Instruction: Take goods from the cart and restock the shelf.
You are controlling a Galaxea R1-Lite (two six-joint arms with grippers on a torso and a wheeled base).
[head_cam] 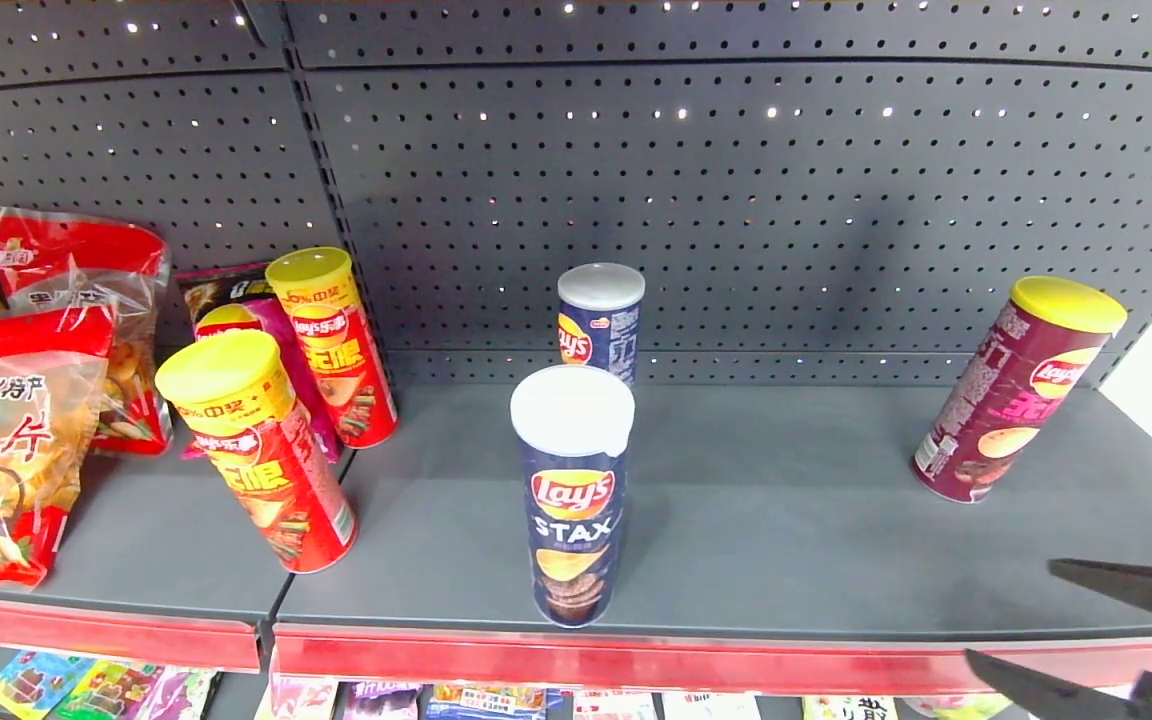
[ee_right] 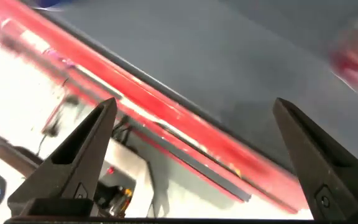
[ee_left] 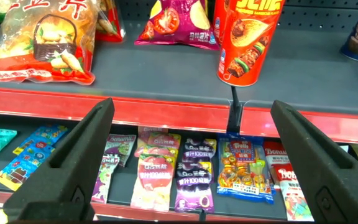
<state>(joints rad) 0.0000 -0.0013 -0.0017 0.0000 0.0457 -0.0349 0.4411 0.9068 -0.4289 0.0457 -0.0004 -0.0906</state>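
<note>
The left gripper (ee_left: 191, 106) holds its jaws spread wide with nothing between them, facing the red front strip (ee_left: 166, 109) of the grey metal shelf (head_cam: 786, 520). Just past that edge, beyond the jaws, a red plastic snack bag (ee_left: 42, 43) lies close to the lip. Farther back is a purple crisp bag (ee_left: 179, 22). A red cardboard tube with a yellow lid (ee_left: 244, 43) stands upright right behind the seam where two shelf boards meet. Under the strip, low between the fingers, small bright sweet packets (ee_left: 166, 180) lie in a row on the lower tier.

From the head view a second yellow-lidded red tube (head_cam: 336, 345) stands behind the first, near the perforated back panel (head_cam: 736, 200). In the middle, well to the left of the right gripper (head_cam: 1014, 610), a dark blue tube with a white lid (head_cam: 573, 500) stands near the front edge, with a matching blue tube (head_cam: 600, 325) at the back wall.

A broad stretch of grey board runs from there to a maroon tube with a yellow lid (head_cam: 1011, 395) — it stands beyond the right jaws and well apart from them, toward the shelf's right end. The right gripper sits low in front of the red strip, jaws wide apart and holding nothing.
</note>
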